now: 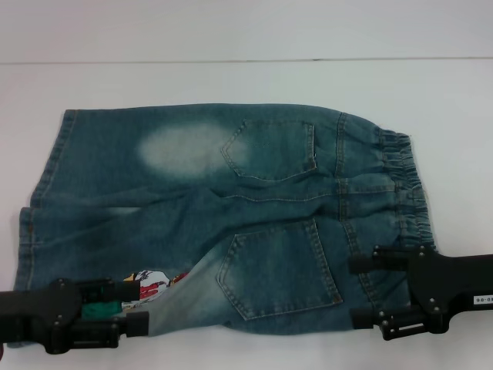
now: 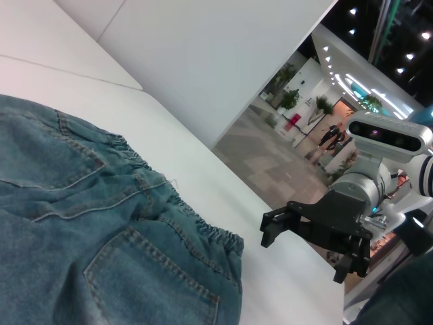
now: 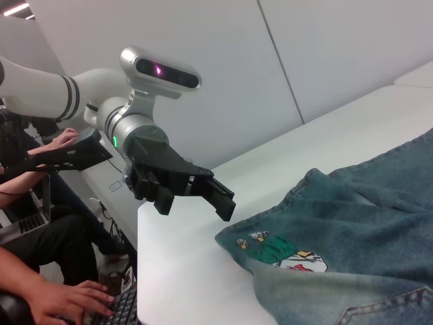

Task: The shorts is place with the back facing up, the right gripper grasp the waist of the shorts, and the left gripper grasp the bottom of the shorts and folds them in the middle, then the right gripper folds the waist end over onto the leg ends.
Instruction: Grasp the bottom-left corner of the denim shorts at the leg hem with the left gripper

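At the near edge of the white table point(image 1: 246, 85) both grippers hover with jaws spread wide and nothing in them. The left gripper point(image 1: 142, 306) is at the near left corner of the shorts point(image 1: 223, 223), its fingers either side of the cartoon patch point(image 1: 150, 284) there; whether they touch the cloth I cannot tell. The right gripper point(image 1: 356, 291), with a small white label point(image 1: 484, 297) on its body, is at the near right corner, by the waist point(image 1: 404, 189).

The shorts lie flat, back up, long axis running left to right: the ruffled elastic waist points right, the leg ends point(image 1: 46, 181) point left. The denim is faded blue-green. Two patch pockets show, one near point(image 1: 277, 270) and one far point(image 1: 273, 150), both toward the waist. A pale worn oval point(image 1: 185, 146) sits on the far leg, and a paler faded area on the near leg beside the patch. The near hem is slightly turned up where the patch shows.

Beyond the shorts the table runs bare to a white wall point(image 1: 246, 27). The wrist views show an open hall with plants point(image 2: 291, 98) and ceiling lights past the table's right side, and a person's hands on a keyboard point(image 3: 118, 311) past its left side.
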